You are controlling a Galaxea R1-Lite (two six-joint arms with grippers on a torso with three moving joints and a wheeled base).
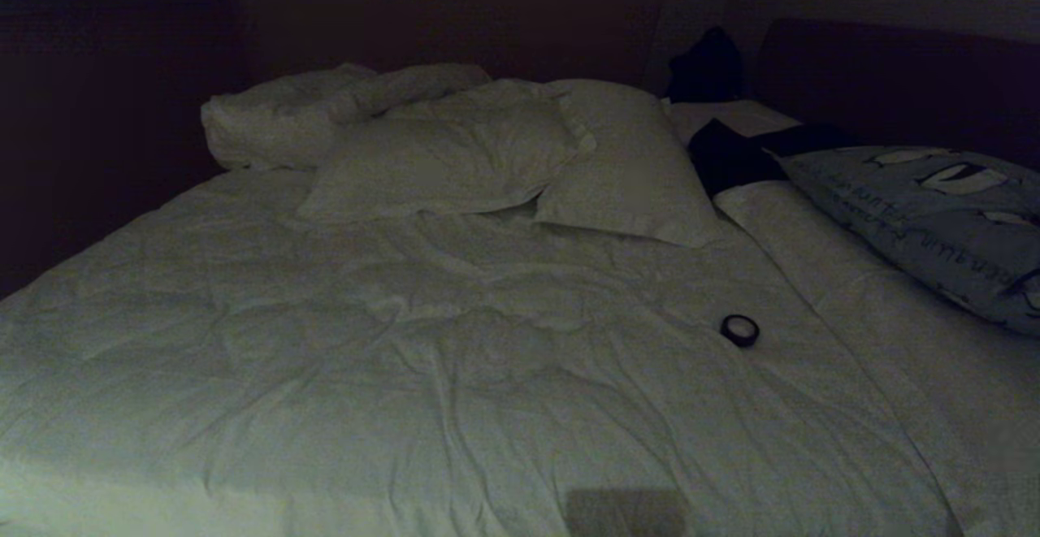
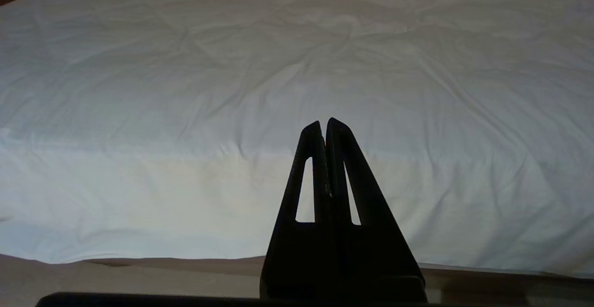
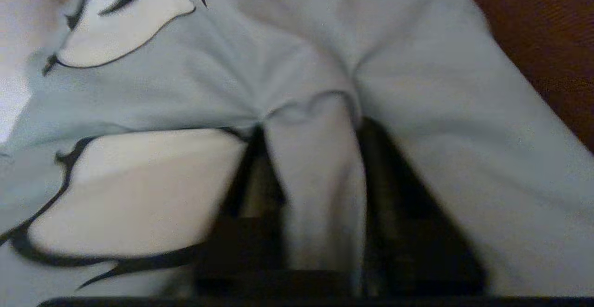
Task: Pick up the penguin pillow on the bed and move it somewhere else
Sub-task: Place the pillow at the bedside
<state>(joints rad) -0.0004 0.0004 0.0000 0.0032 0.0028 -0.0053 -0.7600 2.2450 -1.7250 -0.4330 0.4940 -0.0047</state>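
Observation:
The penguin pillow (image 1: 918, 220), grey-blue with black-and-white penguins and dark script, lies at the far right edge of the bed (image 1: 406, 342), apart from the plain white pillows. In the right wrist view the penguin pillow (image 3: 297, 56) fills the picture. My right gripper (image 3: 311, 128) is pushed into it, open, with a fold of the pillow's fabric lying between the spread fingers. The right arm is outside the head view. My left gripper (image 2: 324, 122) is shut and empty, parked low at the near edge of the bed (image 2: 232, 65).
Two plain white pillows (image 1: 439, 155) overlap at the bed's head, with a bunched white roll (image 1: 276, 114) left of them. A small round black-rimmed object (image 1: 739, 330) lies on the duvet. Dark cloth (image 1: 723, 155) lies beside the penguin pillow, a dark shape (image 1: 705, 66) behind it.

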